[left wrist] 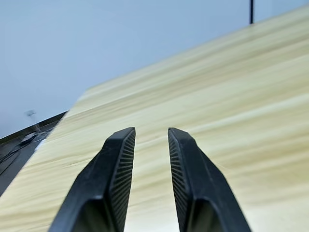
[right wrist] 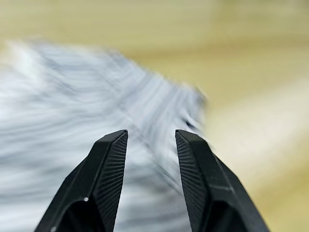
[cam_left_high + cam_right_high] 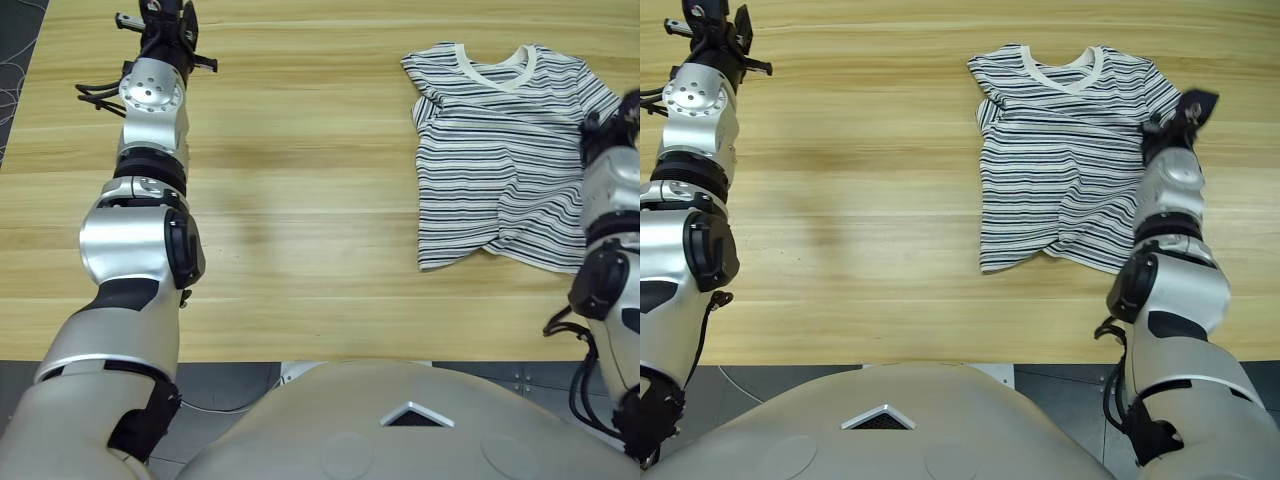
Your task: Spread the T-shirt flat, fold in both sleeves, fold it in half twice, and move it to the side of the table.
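Wrist views give us the finger gaps: left gripper (image 1: 151,131) slightly parted, empty, over the table (image 1: 241,72); right gripper (image 2: 151,133) likewise above the striped T-shirt (image 2: 72,96).

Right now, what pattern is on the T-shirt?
The T-shirt has dark and white stripes with a plain cream collar, clearest in the right eye view.

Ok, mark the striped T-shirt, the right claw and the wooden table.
black-and-white striped T-shirt (image 3: 1070,160), right eye view, middle of the front.
right claw (image 2: 151,133), right wrist view, midway between its fingertips.
light wooden table (image 3: 300,200), left eye view, bare top.
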You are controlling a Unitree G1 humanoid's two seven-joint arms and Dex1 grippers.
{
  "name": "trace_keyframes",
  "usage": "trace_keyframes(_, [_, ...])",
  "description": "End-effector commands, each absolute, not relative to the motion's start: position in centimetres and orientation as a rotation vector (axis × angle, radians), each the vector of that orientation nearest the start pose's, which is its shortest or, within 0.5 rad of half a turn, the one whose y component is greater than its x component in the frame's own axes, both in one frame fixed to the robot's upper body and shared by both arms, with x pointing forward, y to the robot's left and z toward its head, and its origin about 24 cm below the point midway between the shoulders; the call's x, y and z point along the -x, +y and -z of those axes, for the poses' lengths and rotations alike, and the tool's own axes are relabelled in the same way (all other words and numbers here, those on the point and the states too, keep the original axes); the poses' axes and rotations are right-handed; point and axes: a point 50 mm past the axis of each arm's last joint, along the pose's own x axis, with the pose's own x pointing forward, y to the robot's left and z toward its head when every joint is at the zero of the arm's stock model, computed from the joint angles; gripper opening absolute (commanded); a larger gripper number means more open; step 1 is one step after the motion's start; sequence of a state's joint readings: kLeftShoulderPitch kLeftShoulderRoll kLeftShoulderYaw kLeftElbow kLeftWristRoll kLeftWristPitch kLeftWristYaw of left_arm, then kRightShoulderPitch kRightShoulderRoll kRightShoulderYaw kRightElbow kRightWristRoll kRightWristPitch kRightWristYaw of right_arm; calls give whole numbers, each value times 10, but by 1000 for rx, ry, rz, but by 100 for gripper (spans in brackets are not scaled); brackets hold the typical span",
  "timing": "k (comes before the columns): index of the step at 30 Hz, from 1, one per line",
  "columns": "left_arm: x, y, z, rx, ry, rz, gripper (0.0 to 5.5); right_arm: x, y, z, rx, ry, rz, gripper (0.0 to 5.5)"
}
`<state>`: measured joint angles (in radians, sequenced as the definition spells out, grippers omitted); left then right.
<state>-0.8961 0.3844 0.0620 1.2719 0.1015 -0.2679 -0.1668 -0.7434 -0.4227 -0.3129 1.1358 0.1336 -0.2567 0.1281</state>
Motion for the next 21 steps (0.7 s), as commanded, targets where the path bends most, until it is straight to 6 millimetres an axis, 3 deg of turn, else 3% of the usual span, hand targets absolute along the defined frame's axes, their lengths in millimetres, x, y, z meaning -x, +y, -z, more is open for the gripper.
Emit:
trace_keyframes(1, [-376, 203, -59, -438, 226, 304, 126, -375, -247, -134, -34, -288, 37, 184])
trace_keyframes(5, [-367, 164, -54, -447, 194, 636, 126, -378, -218, -148, -109, -346, -106, 184])
trace_keyframes(9, [-329, 108, -41, -403, 167, 1138, 126, -382, -208, -155, -173, -323, -116, 184])
trace_keyframes(16, [-295, 61, -16, -298, 255, 1327, 126, -383, -196, -149, -179, -269, -162, 184])
trace_keyframes(21, [-286, 32, -5, -257, 287, 1348, 126, -379, -175, -138, -151, -228, -270, 184])
